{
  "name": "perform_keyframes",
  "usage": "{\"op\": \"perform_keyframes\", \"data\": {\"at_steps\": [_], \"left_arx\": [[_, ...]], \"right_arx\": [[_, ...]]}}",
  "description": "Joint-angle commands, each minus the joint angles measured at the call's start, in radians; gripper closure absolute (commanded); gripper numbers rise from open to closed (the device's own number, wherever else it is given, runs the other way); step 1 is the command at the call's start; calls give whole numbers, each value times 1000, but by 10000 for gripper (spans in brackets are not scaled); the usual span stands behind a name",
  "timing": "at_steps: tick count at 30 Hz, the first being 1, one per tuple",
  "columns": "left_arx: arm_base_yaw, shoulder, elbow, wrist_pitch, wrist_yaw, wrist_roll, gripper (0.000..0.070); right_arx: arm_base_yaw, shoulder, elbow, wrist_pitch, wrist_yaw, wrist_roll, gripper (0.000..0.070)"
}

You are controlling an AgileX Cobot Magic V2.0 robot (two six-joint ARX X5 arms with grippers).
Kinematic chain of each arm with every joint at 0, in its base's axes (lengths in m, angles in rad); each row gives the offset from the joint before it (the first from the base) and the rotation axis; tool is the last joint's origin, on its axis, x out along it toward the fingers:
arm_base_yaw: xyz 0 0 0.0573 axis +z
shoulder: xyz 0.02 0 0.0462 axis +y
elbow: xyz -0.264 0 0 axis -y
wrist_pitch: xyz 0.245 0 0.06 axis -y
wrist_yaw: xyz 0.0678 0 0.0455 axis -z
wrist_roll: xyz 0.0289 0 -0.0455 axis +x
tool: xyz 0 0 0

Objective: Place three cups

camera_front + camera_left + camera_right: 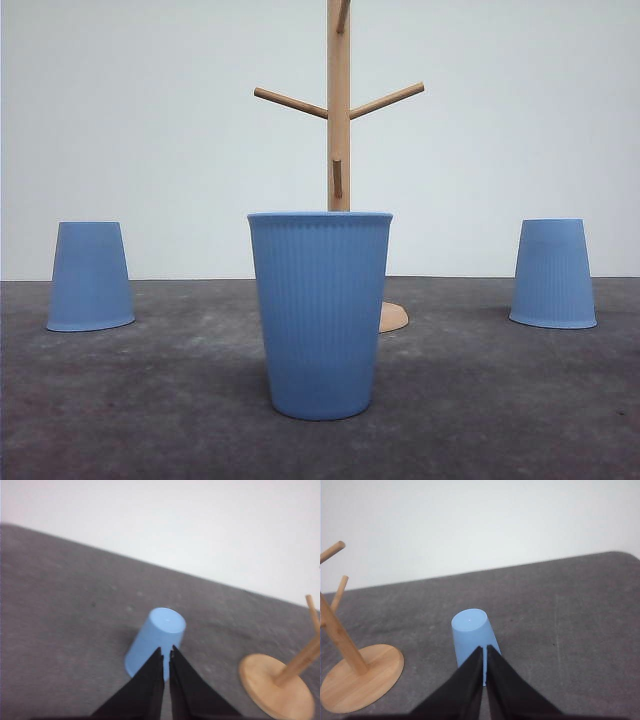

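Evidently nothing is grasped yet: left gripper and right gripper jaws nearly closed, each facing an upturned cup; opening comes next.

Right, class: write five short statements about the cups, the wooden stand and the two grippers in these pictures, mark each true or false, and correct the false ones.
1. All three cups stand mouth up. False: only the middle cup is upright; the left cup and the right cup stand upside down.
2. The wooden stand is behind the middle cup. True.
3. A cup hangs on a peg of the stand. False: all the pegs seen are bare.
4. The left gripper is shut and holds nothing. True.
5. The right gripper grips a cup. False: it is shut, above the upturned cup.
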Motion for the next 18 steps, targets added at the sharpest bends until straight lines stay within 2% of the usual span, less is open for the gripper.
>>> {"op": "perform_keyframes", "data": {"at_steps": [1,5,10,13,18], "left_arx": [[-1,107,89,-4,38,2,698],[-2,300,224,-27,110,45,697],[-12,474,312,-72,124,113,698],[-15,535,317,-81,124,126,698],[-22,593,317,-93,124,149,698]], "right_arx": [[-1,90,82,-23,-1,-27,693],[0,268,230,-111,-28,-111,693],[0,469,350,-202,-86,-201,693],[0,548,357,-199,-135,-212,693],[0,622,357,-207,-135,-212,692]]}}
